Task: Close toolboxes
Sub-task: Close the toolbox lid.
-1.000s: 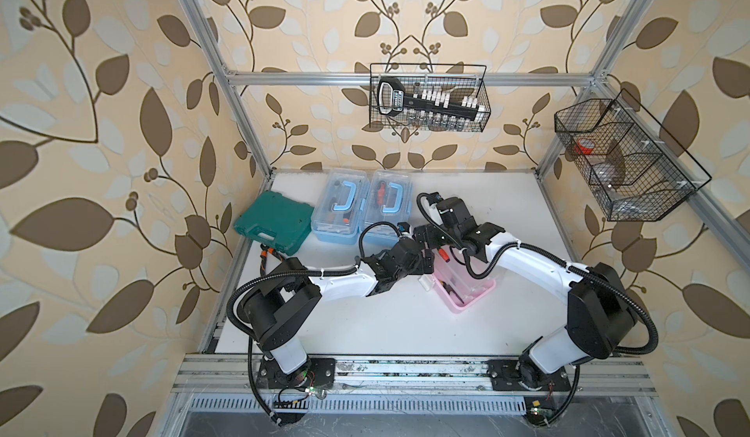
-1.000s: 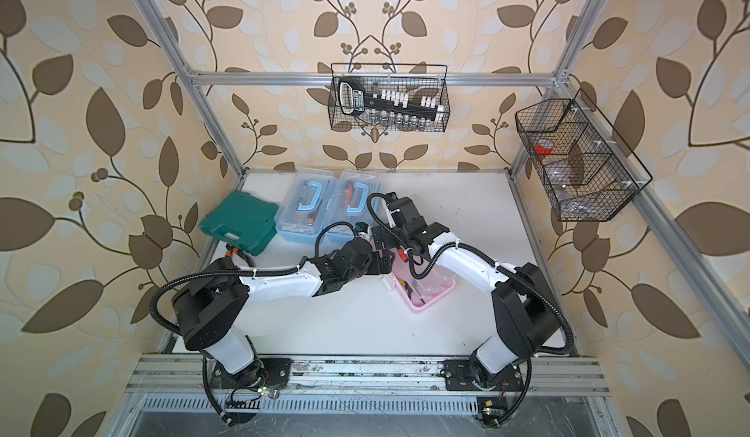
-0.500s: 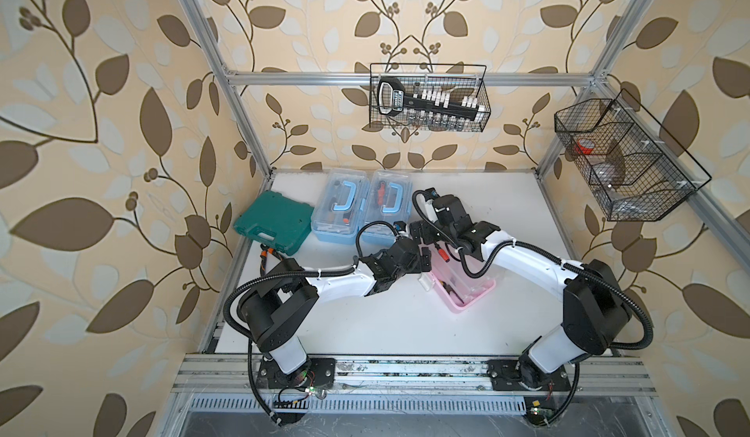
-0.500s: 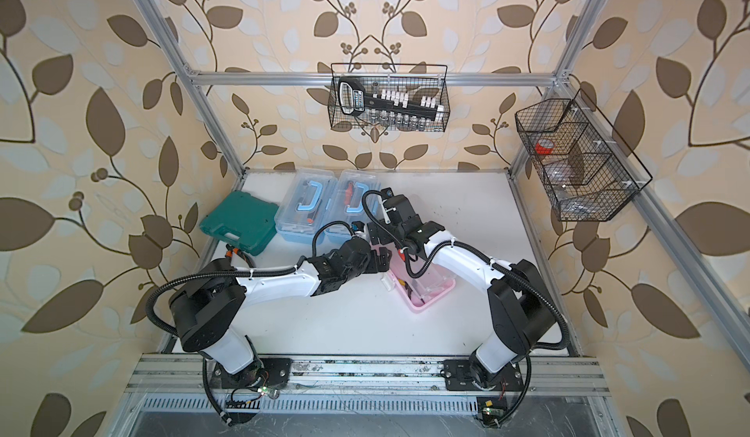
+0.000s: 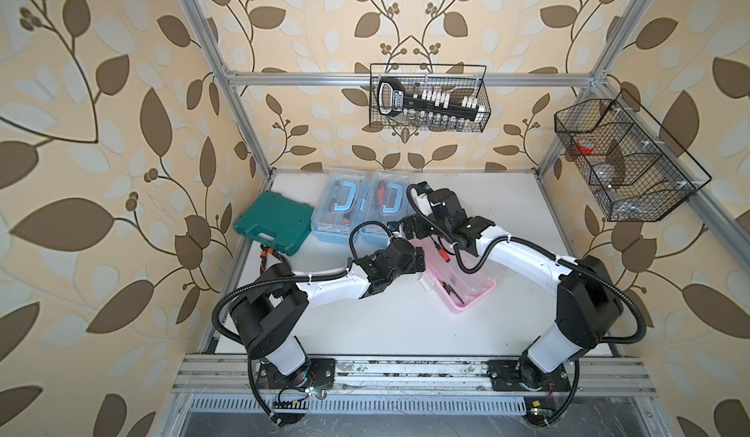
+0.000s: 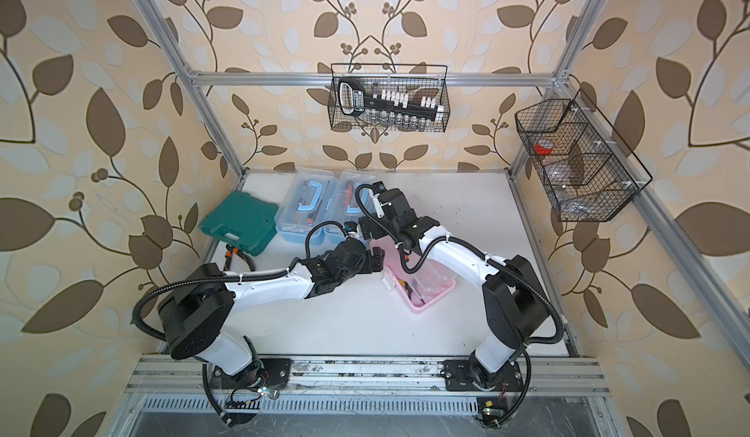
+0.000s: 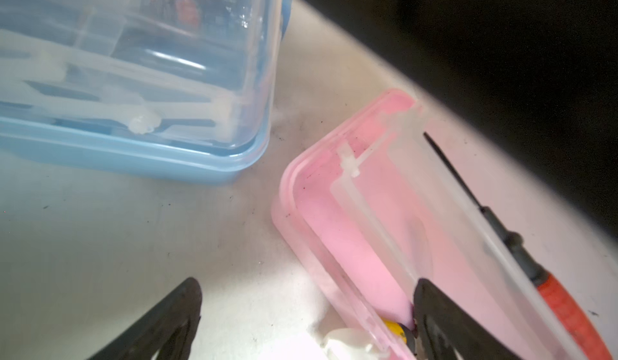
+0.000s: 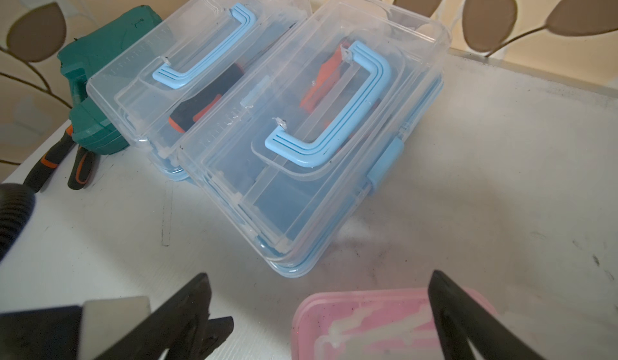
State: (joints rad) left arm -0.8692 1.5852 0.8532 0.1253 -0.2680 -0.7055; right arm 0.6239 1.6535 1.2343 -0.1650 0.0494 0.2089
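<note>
The pink toolbox (image 5: 462,293) lies at mid-table, and its clear lid looks raised off the base. In the left wrist view it (image 7: 351,224) holds an orange-handled screwdriver (image 7: 551,294). My left gripper (image 5: 420,260) (image 7: 307,311) is open and straddles the box's near long wall, with one finger over the inside. My right gripper (image 5: 399,228) (image 8: 321,304) hangs open over the box's far corner (image 8: 368,318), holding nothing. Two blue toolboxes (image 5: 339,207) (image 5: 385,207) stand side by side at the back with lids down; the right wrist view shows the nearer one (image 8: 334,141) and the farther one (image 8: 187,57).
A dark green case (image 5: 276,221) lies left of the blue boxes, with pliers (image 8: 60,164) in front of it. Black wire baskets hang on the back wall (image 5: 428,98) and the right wall (image 5: 625,159). The white table (image 5: 385,325) runs to the front rail.
My right gripper has shifted left, toward the blue toolboxes and the pink box's far corner. The left gripper has barely moved. Both stay open.
</note>
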